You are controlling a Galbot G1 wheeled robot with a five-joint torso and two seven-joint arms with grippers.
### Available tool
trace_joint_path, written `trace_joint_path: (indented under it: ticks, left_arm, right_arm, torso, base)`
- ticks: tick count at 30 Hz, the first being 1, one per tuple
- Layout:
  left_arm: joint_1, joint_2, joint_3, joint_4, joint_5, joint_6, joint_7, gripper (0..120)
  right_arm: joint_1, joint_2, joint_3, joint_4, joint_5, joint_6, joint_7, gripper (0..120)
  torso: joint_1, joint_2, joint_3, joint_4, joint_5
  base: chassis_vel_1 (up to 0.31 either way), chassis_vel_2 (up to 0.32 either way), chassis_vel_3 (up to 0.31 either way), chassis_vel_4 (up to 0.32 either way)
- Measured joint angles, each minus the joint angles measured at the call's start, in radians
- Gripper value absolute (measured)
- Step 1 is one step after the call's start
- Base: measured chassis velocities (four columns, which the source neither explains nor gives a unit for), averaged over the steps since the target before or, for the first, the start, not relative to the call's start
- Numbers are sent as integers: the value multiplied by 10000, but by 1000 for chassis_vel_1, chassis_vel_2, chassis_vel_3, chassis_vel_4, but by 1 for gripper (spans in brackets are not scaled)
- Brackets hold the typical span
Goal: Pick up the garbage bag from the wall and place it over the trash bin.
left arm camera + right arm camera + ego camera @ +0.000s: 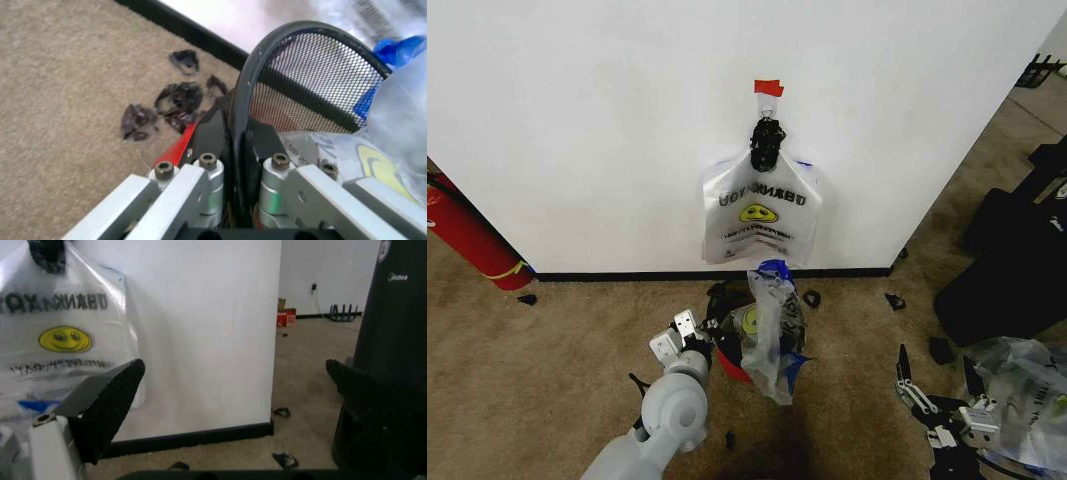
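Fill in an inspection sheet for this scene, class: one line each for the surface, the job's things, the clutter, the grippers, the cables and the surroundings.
Surface: beige carpet below a white wall.
Job's things: garbage bag hangs on a wall hook under red tape; trash bin stands below it, a bag already in it.
Clutter: dark scraps on the carpet; clear plastic sack at the robot's right.
Grippers: left gripper shut on the trash bin's rim; right gripper open, empty, facing the wall.
Cables: a cord hangs from a wall outlet in the far room.
Surroundings: red cylinder against the wall, black Midea appliance to the right.
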Motion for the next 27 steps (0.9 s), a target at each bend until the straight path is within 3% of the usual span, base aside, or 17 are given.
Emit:
trace_joint_path:
  ticks: [8,19,24,27]
  left_arm:
    - [141,-238,-110,148,81,-25,-122,3]
    - [342,-72,-277,-299,-107,348,-176,38]
    - [615,454,-504,-1001,14,588,-46,59]
    - [730,662,-547,-1295,70,727,-14,65]
  right_arm:
    - [150,104,-64,110,-44,-143,1,100]
    - [112,33,-68,184,-50,-157,20,100]
    - [179,-73,-169,202,-12,-236,34,100]
    - [212,-97,-223,185,-1,-258,43,100]
  torso:
    - [1,0,0,1,0]
    - [1,0,0,-1,-1]
    - [1,0,0,0,-2]
    - [1,0,0,1,-2]
  base:
    - [0,0,0,0]
    - [0,0,0,0]
    - [0,0,0,0]
    - [0,0,0,0]
